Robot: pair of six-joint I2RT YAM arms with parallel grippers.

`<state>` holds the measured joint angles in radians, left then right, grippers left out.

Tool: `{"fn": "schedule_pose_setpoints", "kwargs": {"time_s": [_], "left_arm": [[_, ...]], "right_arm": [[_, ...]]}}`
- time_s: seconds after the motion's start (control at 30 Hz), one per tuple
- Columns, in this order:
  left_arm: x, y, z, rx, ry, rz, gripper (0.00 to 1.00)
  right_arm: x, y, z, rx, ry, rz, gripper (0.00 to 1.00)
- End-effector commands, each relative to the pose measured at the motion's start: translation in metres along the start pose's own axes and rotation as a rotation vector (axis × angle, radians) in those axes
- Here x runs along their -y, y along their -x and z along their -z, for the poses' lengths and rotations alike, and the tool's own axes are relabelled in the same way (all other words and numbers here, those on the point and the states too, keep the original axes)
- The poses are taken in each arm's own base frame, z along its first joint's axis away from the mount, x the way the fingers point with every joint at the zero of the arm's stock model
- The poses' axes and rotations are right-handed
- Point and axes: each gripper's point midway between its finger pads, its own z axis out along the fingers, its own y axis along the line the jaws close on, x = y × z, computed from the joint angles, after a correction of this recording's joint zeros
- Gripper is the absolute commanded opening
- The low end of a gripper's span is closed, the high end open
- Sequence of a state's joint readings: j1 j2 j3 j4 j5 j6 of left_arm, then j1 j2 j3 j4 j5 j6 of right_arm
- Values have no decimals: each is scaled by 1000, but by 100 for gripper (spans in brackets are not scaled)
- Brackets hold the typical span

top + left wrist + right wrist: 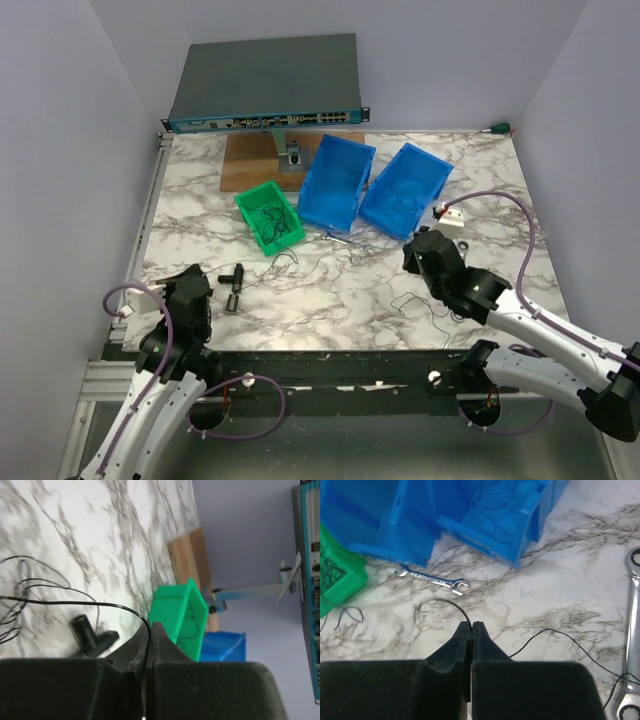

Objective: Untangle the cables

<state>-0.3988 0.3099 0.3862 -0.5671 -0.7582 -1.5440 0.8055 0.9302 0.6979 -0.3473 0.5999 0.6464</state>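
I see a white marble table (pixel 330 290) with grey veins. Green bin (pixel 268 217) on the left, blue bins (pixel 336 183) to its right. Wires (pixel 50 601) black. Brown wood board (pixel 250 165) at the far side. Wrench (pixel 432 578) silver. Far box (pixel 265 75) dark grey with a teal front.
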Motion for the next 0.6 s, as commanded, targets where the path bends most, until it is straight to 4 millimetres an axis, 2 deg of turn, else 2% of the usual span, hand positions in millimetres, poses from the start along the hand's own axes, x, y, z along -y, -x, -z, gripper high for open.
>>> {"fn": "schedule_pose_setpoints", "kwargs": {"time_s": [0.0, 0.1, 0.2, 0.3, 0.37, 0.43, 0.57], "left_arm": [[-48, 53, 8, 222, 117, -161, 0], [-51, 57, 11, 234, 137, -141, 0], [-57, 74, 19, 302, 192, -114, 0], [-47, 72, 18, 283, 186, -150, 0], [-38, 59, 11, 233, 155, -205, 0], [-29, 43, 4, 171, 109, -301, 0], [-25, 12, -7, 58, 48, -396, 0]], "right_arm": [[26, 9, -9, 35, -150, -78, 1], [28, 4, -17, -3, -166, -91, 1], [45, 1, -25, -42, -232, -145, 1], [63, -5, -34, -90, -277, -194, 1], [57, -5, -37, -104, -233, -177, 1], [43, -6, -40, -125, -155, -156, 1], [6, -14, -44, -218, 31, -97, 1]]}}
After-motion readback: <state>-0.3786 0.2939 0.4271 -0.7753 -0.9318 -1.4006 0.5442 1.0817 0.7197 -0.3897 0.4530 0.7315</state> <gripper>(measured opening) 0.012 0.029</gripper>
